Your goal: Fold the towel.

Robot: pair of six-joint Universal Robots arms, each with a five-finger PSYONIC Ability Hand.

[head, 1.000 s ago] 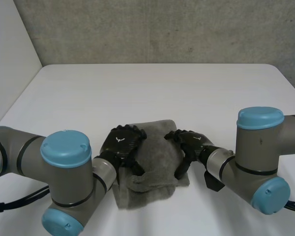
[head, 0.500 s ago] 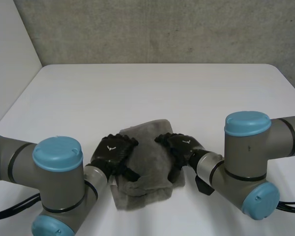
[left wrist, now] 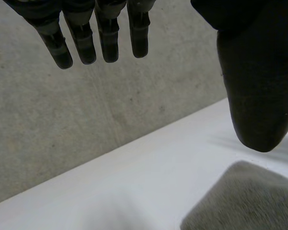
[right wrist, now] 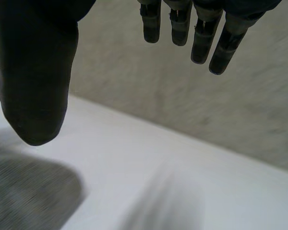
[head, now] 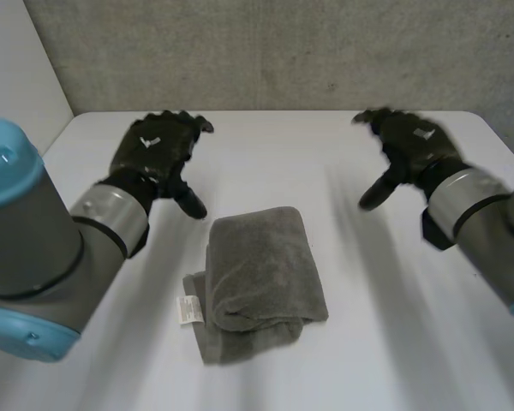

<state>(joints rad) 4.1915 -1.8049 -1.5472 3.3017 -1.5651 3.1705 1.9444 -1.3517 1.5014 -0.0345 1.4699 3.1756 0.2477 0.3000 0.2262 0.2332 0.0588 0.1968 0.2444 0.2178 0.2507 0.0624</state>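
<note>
Lifting clear of the towel (head: 259, 274), both hands have let go. Half a second ago they were down on the cloth, one at each side edge. Now the left hand (head: 158, 145) hangs over the tabletop (head: 283, 141) just beyond the towel's far left corner, and the right hand (head: 409, 141) is raised well apart from it on the far right. Each wrist view shows its own hand with straight fingers (left wrist: 84, 40) spread away from the thumb, holding nothing.

The towel lies on its own in the near middle of the tabletop as a compact grey bundle, its longer side running away from the robot. The top layer is fairly smooth. A lower layer sticks out along the near and left edges, where a small white label (head: 188, 309) shows (so the layers are not quite square with each other).

I read the release as the end of a fold: the cloth holds its shape with nothing pressing on it. Judging by how small the bundle is, the task looks finished or close to it, with perhaps a tidy of that protruding edge left.

The tabletop is white, smooth and matte, so the towel would probably slide on it if pushed. Behind it stands a rough grey concrete-looking wall (head: 283, 51), with a paler plain wall (head: 17, 77) meeting it on the left.
</note>
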